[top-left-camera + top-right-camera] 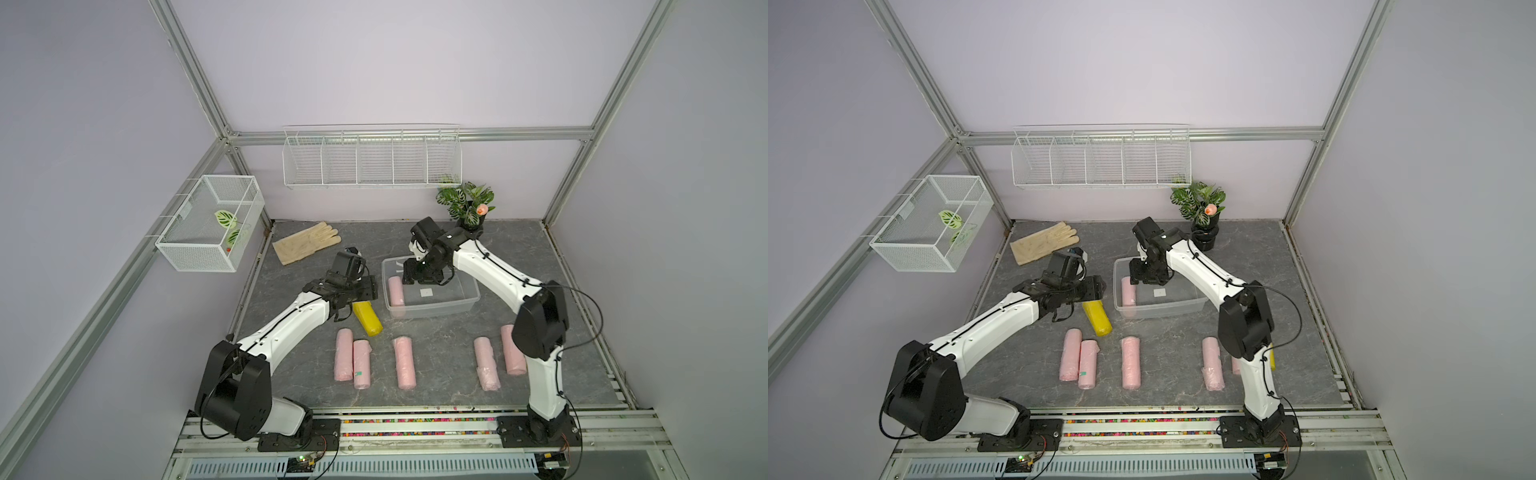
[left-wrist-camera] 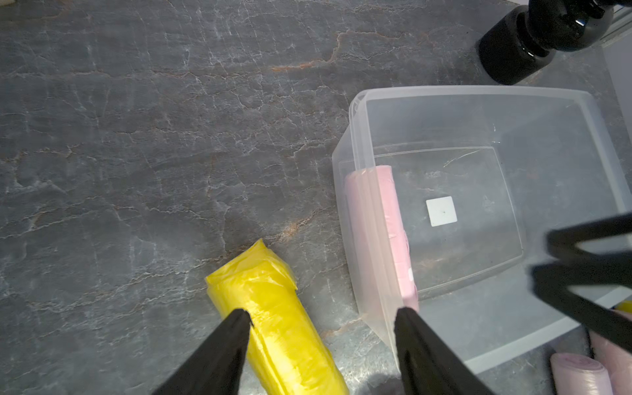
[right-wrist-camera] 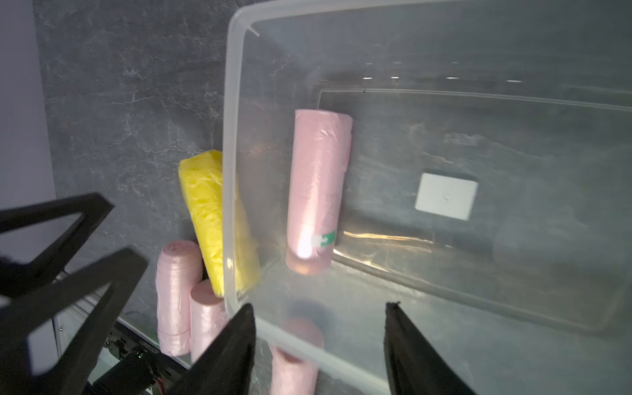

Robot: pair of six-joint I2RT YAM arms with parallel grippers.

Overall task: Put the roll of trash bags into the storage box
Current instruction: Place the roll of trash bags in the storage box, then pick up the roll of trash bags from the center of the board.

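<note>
The clear storage box (image 1: 432,308) (image 1: 1158,310) stands mid-table, its rim showing in both wrist views (image 2: 461,90) (image 3: 229,171). One pink roll of trash bags (image 1: 396,291) (image 1: 1128,291) (image 2: 390,212) (image 3: 318,184) lies on its floor along the left wall. My right gripper (image 1: 409,276) (image 3: 320,306) hangs over the box, open, with nothing between its fingers. My left gripper (image 1: 372,291) (image 2: 325,312) is open just left of the box, above one end of a yellow roll (image 1: 368,319) (image 2: 273,307) that lies on the table.
Several pink rolls (image 1: 404,362) lie in a row near the front edge. A beige glove (image 1: 305,247) is at the back left and a potted plant (image 1: 467,205) at the back right. A wire rack (image 1: 372,160) and a mesh basket (image 1: 210,222) hang on the walls.
</note>
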